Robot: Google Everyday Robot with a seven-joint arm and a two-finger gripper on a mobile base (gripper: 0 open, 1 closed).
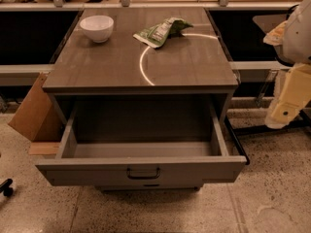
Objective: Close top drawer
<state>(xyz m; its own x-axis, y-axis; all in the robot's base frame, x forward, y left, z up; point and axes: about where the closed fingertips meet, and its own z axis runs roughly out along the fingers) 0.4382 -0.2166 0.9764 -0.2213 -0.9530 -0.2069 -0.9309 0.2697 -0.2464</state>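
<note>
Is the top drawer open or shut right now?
Open: the top drawer is pulled well out, its bare grey inside showing. The gripper hangs at the right edge, beside the cabinet, off the handle.

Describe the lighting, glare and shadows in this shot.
Camera view: warm, dim light overall; a bright curved glare arc crosses the cabinet top below the green packet; the white bowl is the brightest object; the open top drawer is shadowed deep inside; the gripper, at the right edge clear of the drawer, is softly lit.
</note>
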